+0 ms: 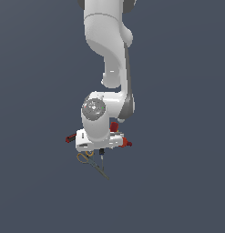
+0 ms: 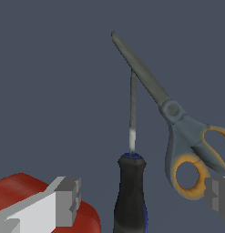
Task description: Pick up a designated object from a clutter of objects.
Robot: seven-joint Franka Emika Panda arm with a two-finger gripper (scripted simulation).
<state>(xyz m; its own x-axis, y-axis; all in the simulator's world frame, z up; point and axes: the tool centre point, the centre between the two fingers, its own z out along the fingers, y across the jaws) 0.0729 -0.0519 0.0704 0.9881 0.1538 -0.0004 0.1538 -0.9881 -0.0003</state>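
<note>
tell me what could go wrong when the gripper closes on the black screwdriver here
The scissors lie close to the black screwdriver, their blade crossing its shaft tip, so a lift may drag them along. One finger sits by the yellow scissor handle and could snag it as the open gripper closes. The other finger hangs over a red tool and might nudge it.

The small screwdriver has a black handle with a blue rim at its tip and a thin grey shaft that pales to white near the handle. The scissors have dull grey blades and yellow-orange lined handle loops. A glossy red tool lies on the plain dark slate-blue surface, and the end effector's fingers are grey and white.
</note>
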